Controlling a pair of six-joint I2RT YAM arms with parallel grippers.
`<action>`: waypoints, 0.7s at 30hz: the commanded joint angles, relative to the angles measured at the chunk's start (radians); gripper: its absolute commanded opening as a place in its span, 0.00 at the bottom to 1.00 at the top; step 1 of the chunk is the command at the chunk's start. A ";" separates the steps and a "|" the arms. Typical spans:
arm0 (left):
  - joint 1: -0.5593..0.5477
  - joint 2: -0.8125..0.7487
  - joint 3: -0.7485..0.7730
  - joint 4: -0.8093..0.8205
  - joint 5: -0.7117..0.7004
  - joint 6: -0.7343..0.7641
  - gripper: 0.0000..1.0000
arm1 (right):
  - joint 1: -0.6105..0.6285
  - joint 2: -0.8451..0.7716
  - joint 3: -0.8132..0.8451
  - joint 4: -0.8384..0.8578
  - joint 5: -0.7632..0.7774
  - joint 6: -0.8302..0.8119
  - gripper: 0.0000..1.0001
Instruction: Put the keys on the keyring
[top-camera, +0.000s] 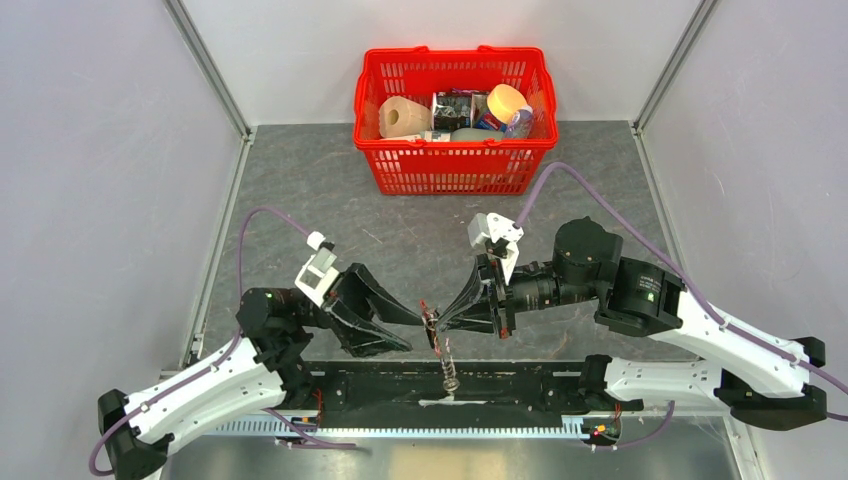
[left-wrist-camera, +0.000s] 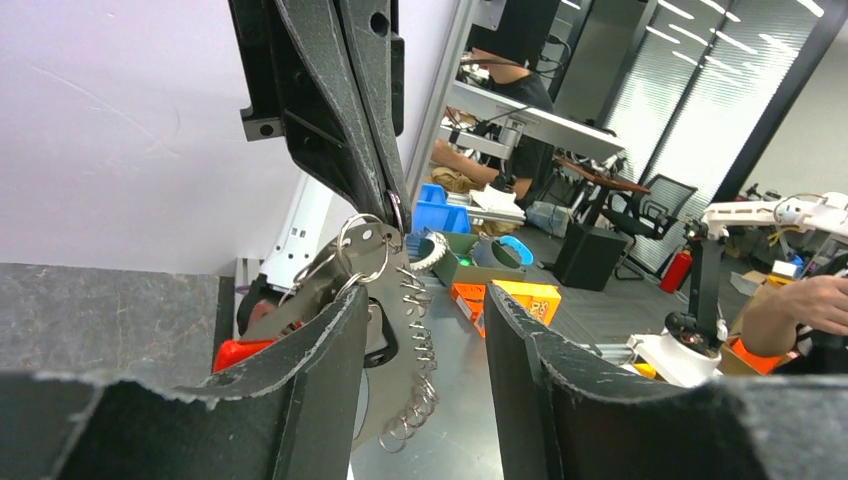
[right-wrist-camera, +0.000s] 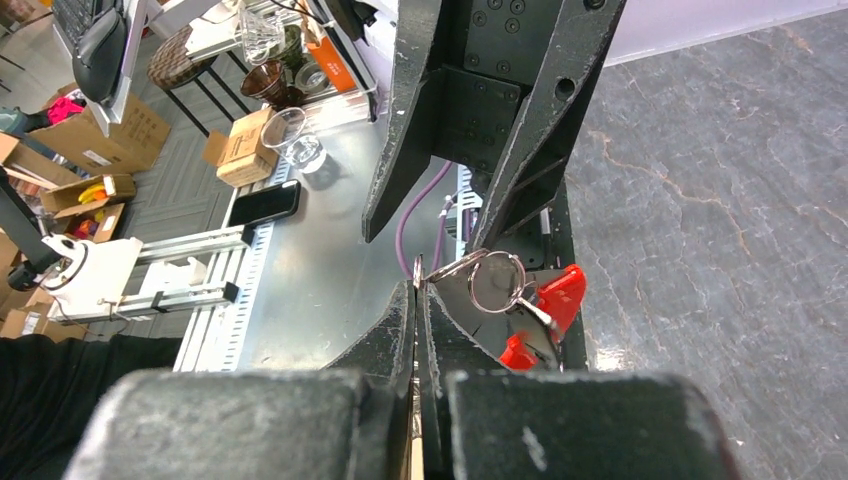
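Between the two arms, near the worktop's (top-camera: 330, 190) front edge, the right tool (top-camera: 441, 322) is pinched closed on the keyring (top-camera: 447, 368), its chain dangling over the black base rail (top-camera: 520, 385). Left tool (top-camera: 415, 333) stands open, its fingers just beside the bunch. A filled red basket (top-camera: 455, 170) sits well apart at the far side

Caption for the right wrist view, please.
Right hand, shut, pinches the keyring above the table edge; left hand faces it, fingers apart.
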 joint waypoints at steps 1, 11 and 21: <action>-0.003 -0.015 0.019 0.041 -0.057 -0.023 0.53 | 0.006 0.000 0.016 0.074 0.010 -0.029 0.00; -0.003 -0.015 0.022 0.084 -0.069 -0.065 0.49 | 0.008 -0.022 -0.045 0.124 0.129 -0.003 0.00; -0.003 -0.015 0.028 0.068 -0.073 -0.062 0.48 | 0.012 -0.021 -0.077 0.203 0.140 0.008 0.00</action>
